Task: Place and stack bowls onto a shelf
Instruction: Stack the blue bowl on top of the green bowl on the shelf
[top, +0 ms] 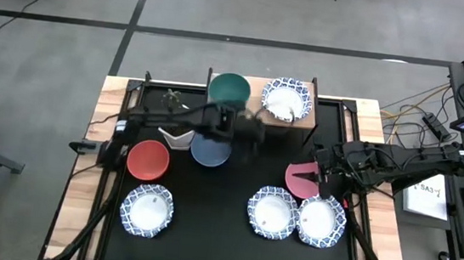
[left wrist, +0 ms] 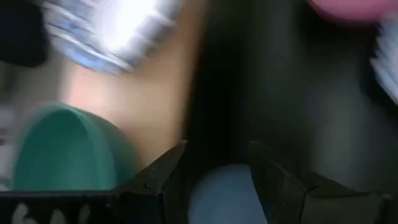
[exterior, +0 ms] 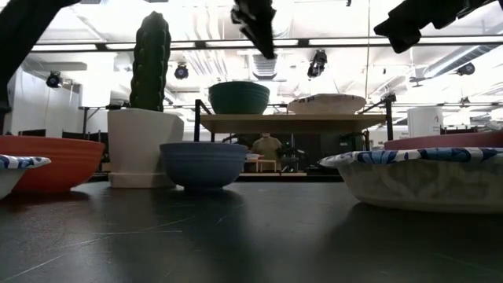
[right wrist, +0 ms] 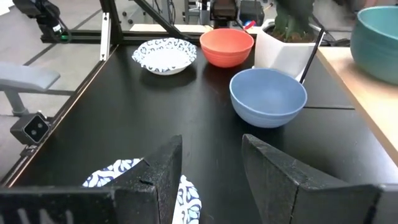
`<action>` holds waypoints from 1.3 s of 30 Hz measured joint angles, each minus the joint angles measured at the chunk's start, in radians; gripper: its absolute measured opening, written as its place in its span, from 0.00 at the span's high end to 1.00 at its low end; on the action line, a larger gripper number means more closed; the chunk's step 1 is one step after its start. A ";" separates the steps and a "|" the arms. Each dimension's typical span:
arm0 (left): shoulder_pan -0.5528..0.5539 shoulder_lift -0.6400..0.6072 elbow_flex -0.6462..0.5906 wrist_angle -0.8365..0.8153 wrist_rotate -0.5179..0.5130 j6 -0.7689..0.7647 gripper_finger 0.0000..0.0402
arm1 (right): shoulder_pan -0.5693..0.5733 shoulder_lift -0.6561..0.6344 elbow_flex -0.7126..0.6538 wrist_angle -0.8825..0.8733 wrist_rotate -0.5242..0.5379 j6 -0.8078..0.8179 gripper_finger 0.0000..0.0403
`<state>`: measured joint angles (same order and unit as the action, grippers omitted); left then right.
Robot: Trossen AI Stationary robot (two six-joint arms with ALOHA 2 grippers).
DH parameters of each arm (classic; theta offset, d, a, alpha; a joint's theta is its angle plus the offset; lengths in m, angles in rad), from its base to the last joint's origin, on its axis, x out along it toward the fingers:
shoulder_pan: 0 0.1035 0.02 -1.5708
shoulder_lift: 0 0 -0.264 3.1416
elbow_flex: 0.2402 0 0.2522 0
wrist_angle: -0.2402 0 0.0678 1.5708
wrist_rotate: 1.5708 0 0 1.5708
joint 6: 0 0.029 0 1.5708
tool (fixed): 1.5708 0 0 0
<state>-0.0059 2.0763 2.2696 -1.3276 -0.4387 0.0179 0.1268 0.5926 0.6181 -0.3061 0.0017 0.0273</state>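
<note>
Eight bowls are in view: four plain and four patterned. On the shelf (top: 249,87) stand the green bowl (top: 229,89) and one patterned bowl (top: 286,99), side by side with room left at the middle. On the tabletop (top: 205,230) lie the blue bowl (top: 210,152), the red bowl (top: 148,159), the pink bowl (top: 300,180), a single patterned bowl (top: 147,210) near the red one, and a pair of patterned bowls (top: 296,217) touching each other. The left end effector (top: 253,130) hangs above the gap between shelf and blue bowl, its fingers apart and empty. The right end effector (top: 329,186) sits just beside the pink bowl, fingers likewise spread with nothing between them. These bowls look rigid, light and smooth-walled, so probably slippery; pinching the rim, one finger inside and one outside, seems the sound hold. A cactus pot (top: 175,137) stands next to the blue bowl.
</note>
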 joint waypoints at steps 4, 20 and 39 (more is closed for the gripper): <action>-0.098 -0.001 -0.005 -0.166 0.120 0.000 0.62 | 0.000 0.000 -0.004 0.004 0.000 0.000 0.61; -0.161 -0.315 -0.742 0.358 0.137 -0.130 0.62 | 0.000 0.000 -0.005 0.024 0.000 -0.001 0.61; -0.096 -0.364 -1.151 0.646 0.132 -0.203 0.74 | 0.000 0.000 -0.005 0.035 0.001 -0.001 0.61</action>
<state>-0.1017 1.7123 1.1189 -0.6819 -0.3069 -0.1852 0.1265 0.5926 0.6128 -0.2707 0.0025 0.0265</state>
